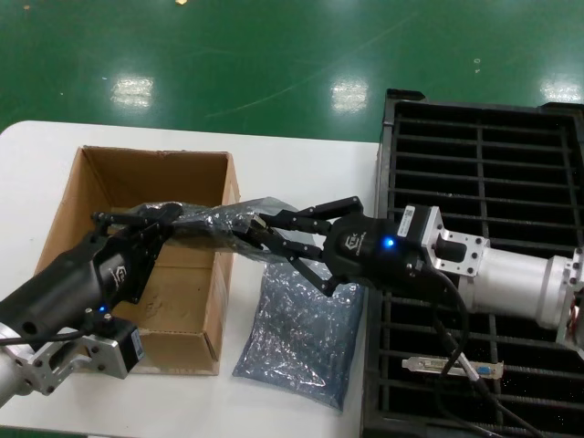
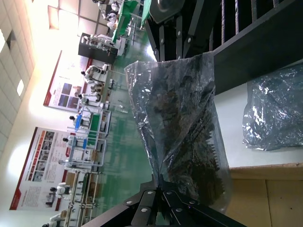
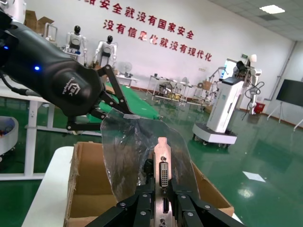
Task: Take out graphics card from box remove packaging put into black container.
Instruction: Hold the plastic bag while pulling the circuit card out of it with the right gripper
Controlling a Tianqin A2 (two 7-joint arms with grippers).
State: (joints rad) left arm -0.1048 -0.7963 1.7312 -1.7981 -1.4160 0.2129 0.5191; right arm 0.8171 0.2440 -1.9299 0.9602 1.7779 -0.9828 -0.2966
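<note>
The packaging (image 1: 214, 222), a crinkly grey translucent bag, hangs in the air over the right wall of the brown box (image 1: 137, 182). My left gripper (image 1: 166, 217) is shut on the bag's closed end (image 2: 163, 182). The dark graphics card (image 2: 189, 142) is still mostly inside the bag (image 2: 156, 94). Its silver bracket (image 3: 163, 165) sticks out of the bag's open mouth (image 3: 132, 151). My right gripper (image 1: 265, 239) is shut on that bracket (image 3: 163, 201). The black container (image 1: 484, 173) lies to the right, under the right arm.
A flatter, bluer crinkled bag (image 1: 301, 338) lies on the white table between box and container. Another card with a silver bracket (image 1: 452, 367) lies in a near slot of the container. The box's inside (image 3: 87, 189) shows brown and bare.
</note>
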